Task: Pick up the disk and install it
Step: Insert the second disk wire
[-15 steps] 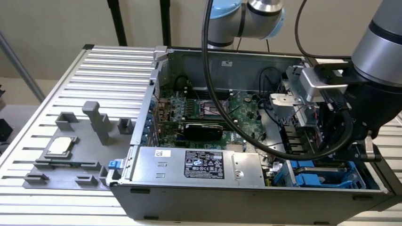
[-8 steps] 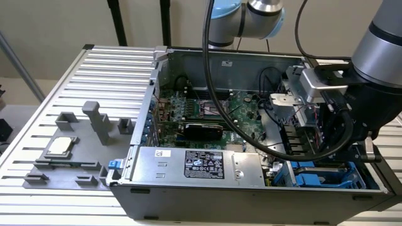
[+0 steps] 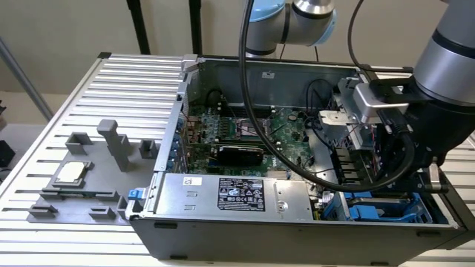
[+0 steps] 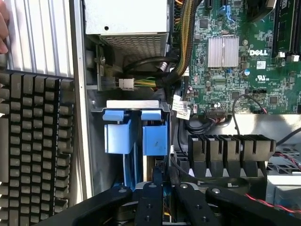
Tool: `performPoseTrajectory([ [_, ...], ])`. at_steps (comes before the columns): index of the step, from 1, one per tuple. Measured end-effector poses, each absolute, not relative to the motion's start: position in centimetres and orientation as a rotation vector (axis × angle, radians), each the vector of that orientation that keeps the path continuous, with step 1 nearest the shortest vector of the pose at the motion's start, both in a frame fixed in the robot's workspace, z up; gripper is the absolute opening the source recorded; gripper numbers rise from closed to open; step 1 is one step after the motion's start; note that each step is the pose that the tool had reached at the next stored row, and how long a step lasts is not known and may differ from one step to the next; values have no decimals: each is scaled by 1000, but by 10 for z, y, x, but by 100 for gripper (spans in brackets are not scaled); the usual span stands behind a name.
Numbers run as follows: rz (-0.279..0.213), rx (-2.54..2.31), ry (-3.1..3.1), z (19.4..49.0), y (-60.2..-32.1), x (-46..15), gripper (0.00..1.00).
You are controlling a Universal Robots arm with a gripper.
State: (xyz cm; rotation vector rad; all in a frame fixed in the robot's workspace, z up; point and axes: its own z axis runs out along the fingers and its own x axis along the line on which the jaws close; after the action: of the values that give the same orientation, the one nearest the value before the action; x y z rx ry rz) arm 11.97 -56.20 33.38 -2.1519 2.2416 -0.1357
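- While the exterior view takes in the opened computer case (image 3: 260, 242) lying on a slatted metal table (image 3: 119, 83), the wrist view looks down into it, onto the blue plastic carrier parts (image 4: 136, 136) of the drive bay.
- The exterior view gives the silver power supply (image 3: 193, 197) with its black-and-white label, near the case's near edge, and a grey fixture tray (image 3: 97, 189) on the exterior view's left, holding a small square silver chip (image 3: 72, 173).
- The wrist view gives a black keyboard (image 4: 35, 146) beside the case, part of a person's hand (image 4: 3, 28) near it, and the Dell motherboard (image 4: 258, 77) with a finned silver heatsink (image 4: 223, 51).
- The gripper (image 4: 164, 181) is at the drive bay, close against the blue carrier parts; it is closed, but I cannot tell whether it is gripping something.
- Nor can I tell exactly where the disk is: the blue carrier parts stand in the bay, but whether they frame the disk is hard to make out under the gripper.
- A thick black cable (image 3: 247, 83) loops across the exterior view, in front of part of the motherboard and the drive bay.
- The hand is cut off at the wrist view's edge, as is part of the keyboard, and the arm (image 3: 453, 61) runs out of the exterior view.
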Motion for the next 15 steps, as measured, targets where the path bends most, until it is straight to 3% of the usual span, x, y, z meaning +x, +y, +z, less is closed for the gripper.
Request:
performPoseTrajectory([
  [1, -136, -2152, 2241, 333, -562, 120, 0],
  [2, -134, -2151, 2240, 333, -562, 120, 100],
  [15, -136, -2151, 2241, 357, -562, 106, 100],
])
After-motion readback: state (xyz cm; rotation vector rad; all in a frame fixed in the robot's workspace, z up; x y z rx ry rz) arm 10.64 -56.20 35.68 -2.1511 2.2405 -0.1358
